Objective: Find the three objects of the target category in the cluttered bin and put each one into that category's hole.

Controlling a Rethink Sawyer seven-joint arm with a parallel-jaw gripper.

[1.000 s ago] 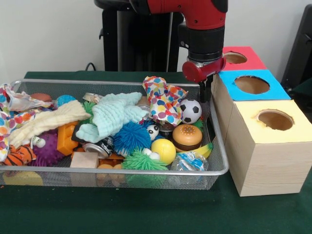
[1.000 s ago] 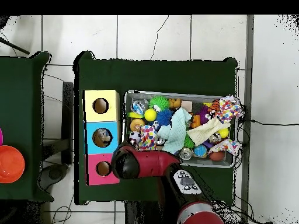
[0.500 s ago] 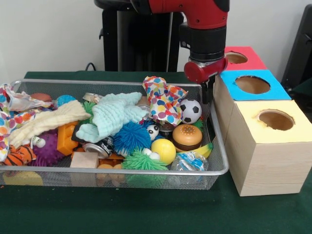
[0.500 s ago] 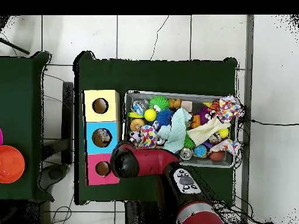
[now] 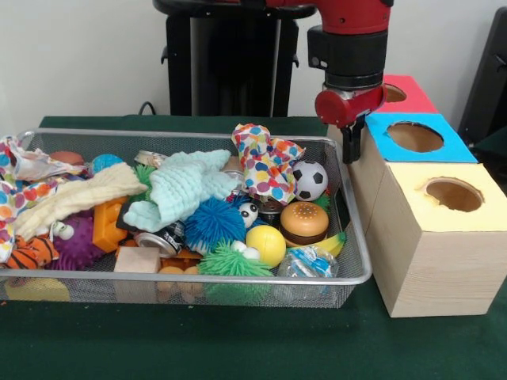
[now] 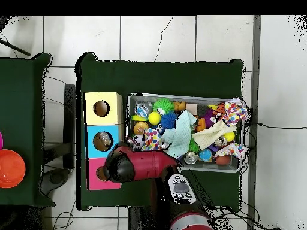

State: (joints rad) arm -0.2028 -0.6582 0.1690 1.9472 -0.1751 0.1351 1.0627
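My gripper (image 5: 351, 146) hangs from the red wrist (image 5: 348, 104) just past the wire bin's (image 5: 358, 237) far right corner, against the side of the blue box (image 5: 447, 149) and in front of the red box (image 5: 410, 95). I see nothing in it. In the overhead view the wrist (image 6: 120, 168) covers the border of the red box (image 6: 93, 181) and the blue box (image 6: 93, 133). The blue hole (image 6: 103, 141) has a greyish thing inside. The bin holds a soccer ball (image 5: 310, 180), a burger toy (image 5: 304, 219), a yellow ball (image 5: 266, 244) and a blue fuzzy ball (image 5: 214, 222).
A yellow box (image 5: 444, 245) with an open hole (image 5: 451, 193) stands nearest the camera. Polka-dot cloth (image 5: 265, 162), a pale blue cloth (image 5: 182, 186), a cream cloth (image 5: 75, 198), a can (image 5: 158, 237) and a wooden block (image 5: 138, 260) crowd the bin. An orange dish (image 6: 11, 169) sits on a side table.
The arm has swung away from the bin's corner toward the boxes: right in the front view, left in the overhead view. The bin's contents have not moved.
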